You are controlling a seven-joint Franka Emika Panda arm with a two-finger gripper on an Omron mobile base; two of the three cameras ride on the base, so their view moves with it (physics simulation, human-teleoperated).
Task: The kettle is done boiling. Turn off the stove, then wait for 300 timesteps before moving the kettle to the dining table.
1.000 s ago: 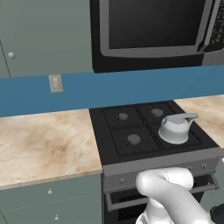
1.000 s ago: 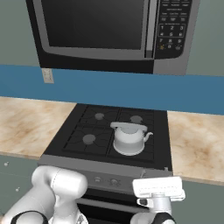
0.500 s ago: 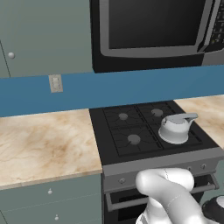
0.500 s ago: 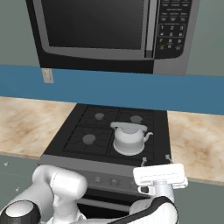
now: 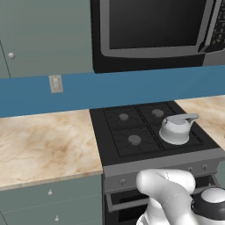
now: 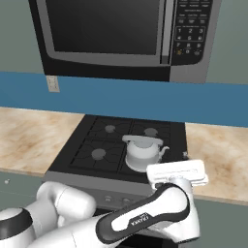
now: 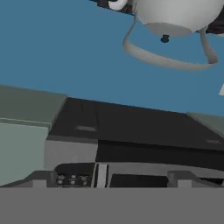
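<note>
The arm had swung up before the stove; its pincer, jaws wide and empty, hovered just short of the kettle, knobs untouched.

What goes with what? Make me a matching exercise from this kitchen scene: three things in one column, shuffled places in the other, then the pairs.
Things:
1. kettle
2. microwave
3. wall outlet

Places:
A. on the blue wall, above the marble counter
B. on the stove's front right burner
C. mounted above the stove

Pairs: 1-B, 2-C, 3-A
</note>
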